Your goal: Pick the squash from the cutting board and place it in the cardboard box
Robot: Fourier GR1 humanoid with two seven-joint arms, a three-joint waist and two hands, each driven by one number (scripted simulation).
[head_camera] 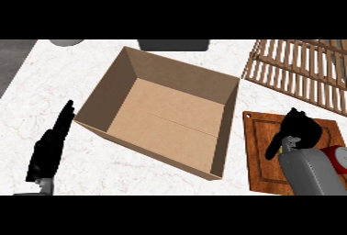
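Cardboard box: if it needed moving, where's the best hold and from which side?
Judgement only: take the cardboard box by its left wall's top rim, coming from the left, where the open left hand stands beside it. The box is open-topped with upright thin walls, so a rim gives fingers an edge. The right hand is over the cutting board.

The right hand [300,128], at about four o'clock, covered the middle of the cutting board [261,151], and its fingers could not be made out. No squash was visible; it was possibly under that hand. The board ran off the lower edge. At twelve o'clock, a dark object [173,44], and between ten and eleven o'clock a grey one [65,42], were cut off.
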